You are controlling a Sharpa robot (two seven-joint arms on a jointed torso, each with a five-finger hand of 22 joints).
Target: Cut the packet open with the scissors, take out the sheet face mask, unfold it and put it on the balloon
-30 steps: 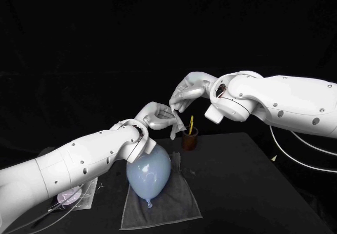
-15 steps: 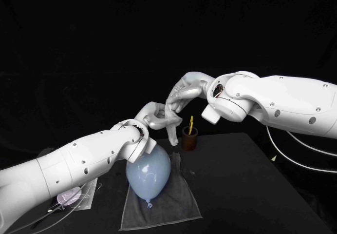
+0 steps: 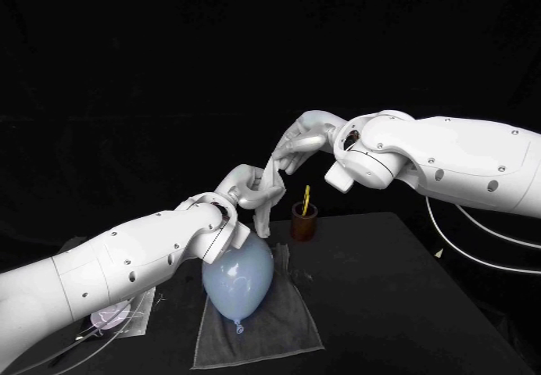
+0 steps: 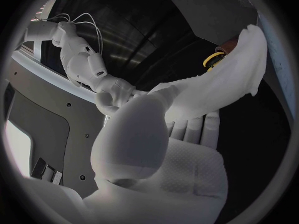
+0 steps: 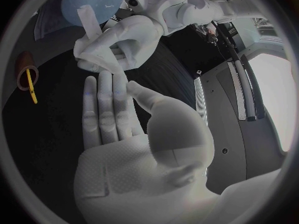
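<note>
Dark background lies behind the black worktop (image 3: 395,297). Both hands are raised above its far left part, over the balloon. The sheet face mask (image 3: 263,220) is drawn out as a narrow white strip between the two hands, in the air above the worktop and touching nothing on it.

The left hand (image 3: 250,187) grips the strip near its middle with the fingers curled around it, and the lower end hangs free below this hand, just above the top of the balloon (image 3: 239,273). The right hand (image 3: 302,142) is higher and a little farther back. Its fingers are long and nearly straight, pointing down towards the left hand, and the thumb presses against them, pinching the upper end of the mask. In the right wrist view its fingertips almost touch the left hand.

The left arm rises from the near left corner, with the wrist bent upward. The right arm comes in from the right side, and its wrist is turned downward.

The pale blue balloon lies on a grey cloth (image 3: 270,332) near the front edge, with its knot pointing to the front. A brown cup (image 3: 304,226) stands near the far edge, just beside the hanging end of the mask, and holds the scissors (image 3: 306,195) with the yellow handle up. The packet (image 3: 112,316) lies at the near left corner, partly under the left arm.
</note>
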